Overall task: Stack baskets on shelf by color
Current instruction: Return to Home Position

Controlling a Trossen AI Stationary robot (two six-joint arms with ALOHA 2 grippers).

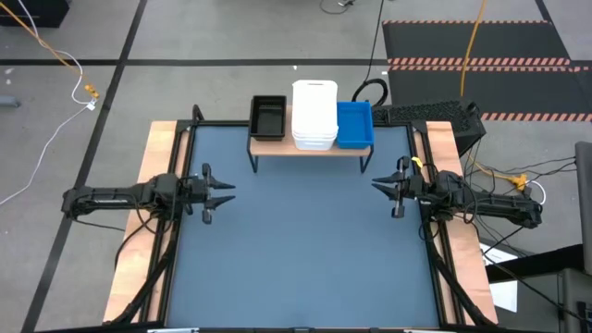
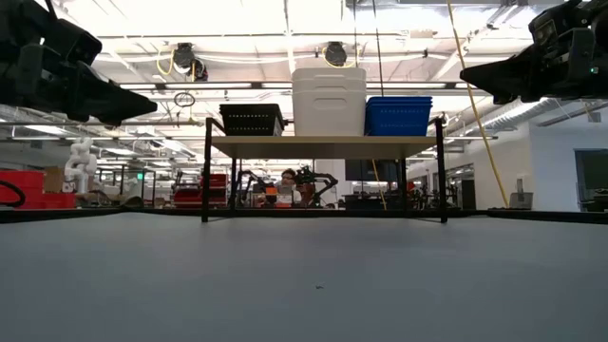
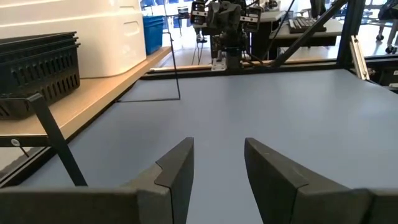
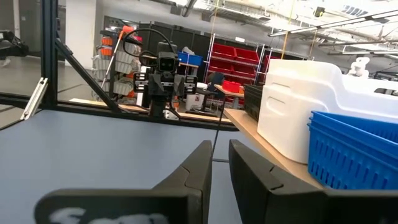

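The shelf stands at the table's far edge on thin black legs. On its plank sit black baskets on the left, a taller white stack in the middle and blue baskets on the right. The low view shows the same row: black, white, blue. My left gripper hovers open over the mat's left side, pointing right. My right gripper hovers open over the right side, pointing left. In the wrist views, both my left gripper and my right gripper are empty.
The blue-grey mat stretches bare between the two grippers and toward the near edge. Light wooden strips and black frame bars run along both sides. A black speckled object and cables lie beyond the far right corner.
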